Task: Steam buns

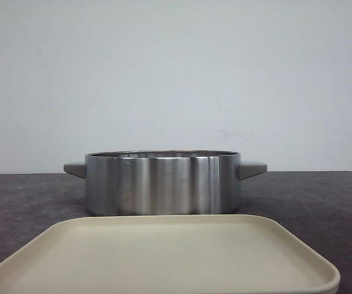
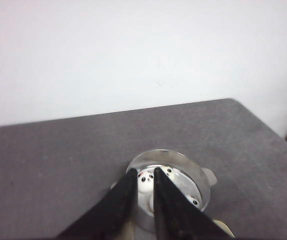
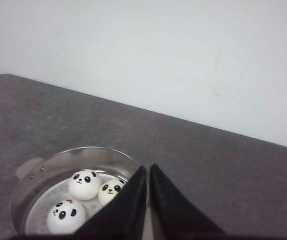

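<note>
On the dark table, in the front view, a steel pot stood at twelve o'clock from an empty beige tray. The left wrist view showed the left gripper slightly parted above the pot, buns inside. The right wrist view showed the right gripper nearly closed, empty, beside three visible buns in the pot.

Plain white wall behind dark speckled tabletop.
</note>
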Robot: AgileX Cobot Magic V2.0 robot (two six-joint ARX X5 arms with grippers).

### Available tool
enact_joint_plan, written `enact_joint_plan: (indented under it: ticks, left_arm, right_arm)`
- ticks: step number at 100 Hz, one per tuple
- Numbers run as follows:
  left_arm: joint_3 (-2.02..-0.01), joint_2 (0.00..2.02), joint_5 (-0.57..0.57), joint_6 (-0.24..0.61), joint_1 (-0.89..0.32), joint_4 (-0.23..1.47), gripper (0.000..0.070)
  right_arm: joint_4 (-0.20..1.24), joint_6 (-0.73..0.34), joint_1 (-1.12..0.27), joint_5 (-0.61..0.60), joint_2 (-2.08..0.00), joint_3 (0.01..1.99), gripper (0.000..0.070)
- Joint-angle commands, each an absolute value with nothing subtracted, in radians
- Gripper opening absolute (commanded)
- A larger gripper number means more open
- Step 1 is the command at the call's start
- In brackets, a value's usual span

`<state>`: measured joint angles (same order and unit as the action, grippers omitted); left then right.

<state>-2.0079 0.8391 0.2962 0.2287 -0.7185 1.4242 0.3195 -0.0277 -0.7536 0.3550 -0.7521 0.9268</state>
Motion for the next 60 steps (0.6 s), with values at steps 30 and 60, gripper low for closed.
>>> enact_joint_plan:
  ticks: [30,60]
  left_arm:
    - [-1.486,0.480,0.344,0.387,-0.726,1.463,0.0016]
    - [-1.480,0.454,0.342,0.386,-0.726,1.463,0.0017]
  right_arm:
    - [0.240,0.015,-0.763,0.356,-0.756,0.935,0.0005]
    - [0.224,0.012,-0.764,0.356,-0.756,0.935,0.0005]
